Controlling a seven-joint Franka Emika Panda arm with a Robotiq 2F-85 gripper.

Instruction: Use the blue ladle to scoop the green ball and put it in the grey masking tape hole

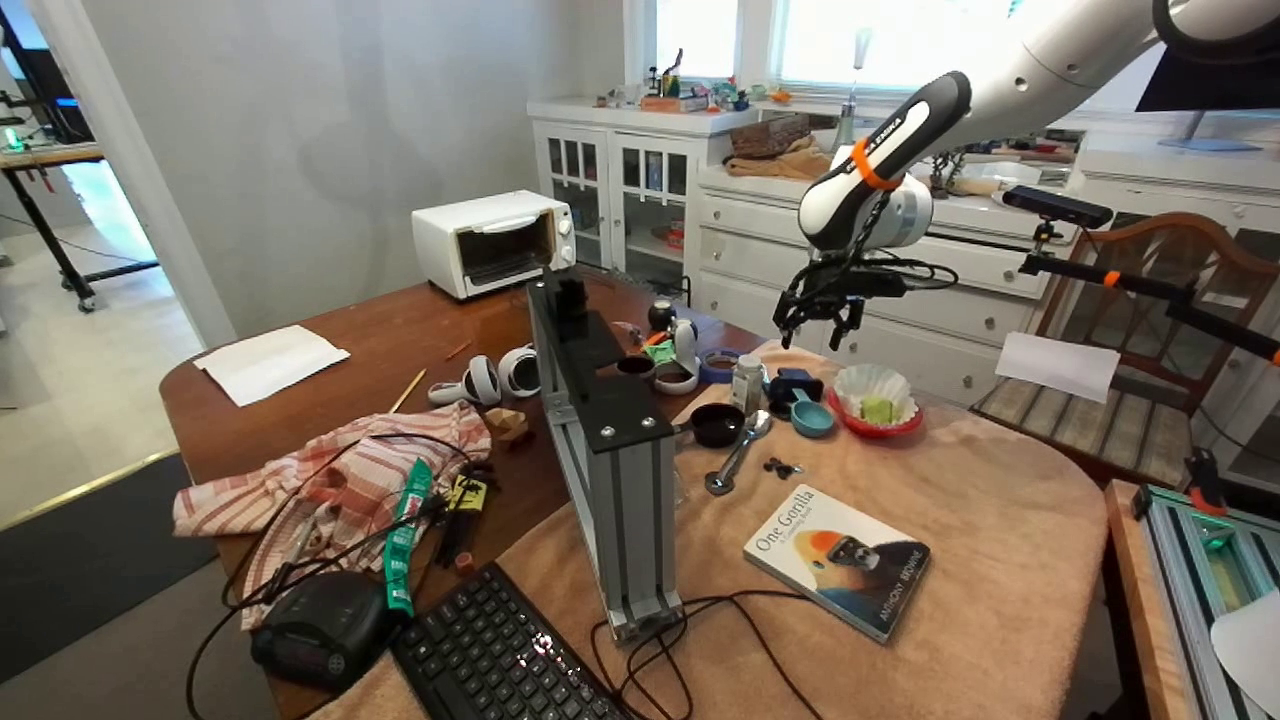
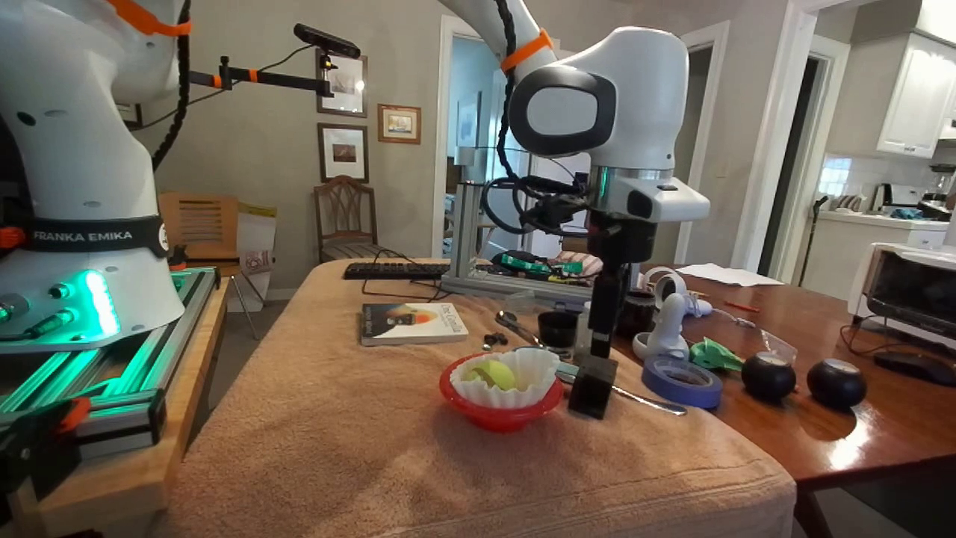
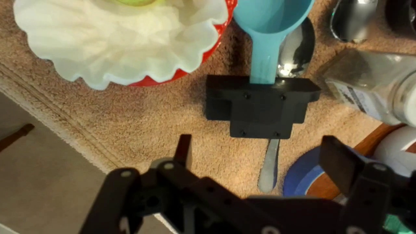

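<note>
Fingers (image 3: 184, 150) spread wide, nothing between them, above the worktop (image 1: 400, 335) in both exterior views. Blue ladle (image 3: 268, 39) lies ahead of the fingertips in the wrist view: cup farthest, handle pointing back toward them and meeting a black block (image 3: 261, 107). Long axis runs roughly square to the line from fingertip to fingertip; block appears nearly centred on the gap, its narrow near step inside it, its broad far bar almost filling it. Cup is just beside the red bowl (image 2: 502, 420), whose white liner (image 2: 541, 379) holds the green ball (image 2: 499, 373). Judgement: step is lining up on the block; next move likely calls for descent, fingertips straddling the narrow step
</note>
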